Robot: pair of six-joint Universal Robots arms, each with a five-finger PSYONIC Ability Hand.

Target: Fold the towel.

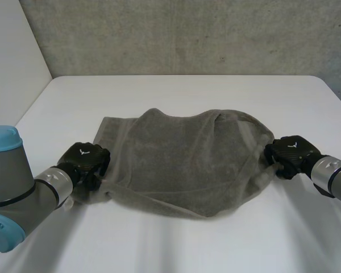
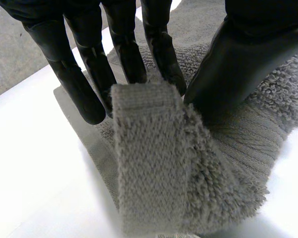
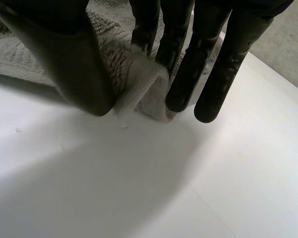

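Now L robot hand (image 1: 88,158) and R robot hand (image 1: 290,151) each pinch the towel (image 1: 182,162) (at opp. ends).

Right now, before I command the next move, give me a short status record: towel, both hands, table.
towel: grey, rumpled, spread between the two hands, far left corner flat on the table
left hand: shut on towel, near left corner pinched between fingers and thumb
right hand: shut on towel, right end pinched between fingers and thumb
table: white, towel lies mid-table
fold: no neat fold made yet
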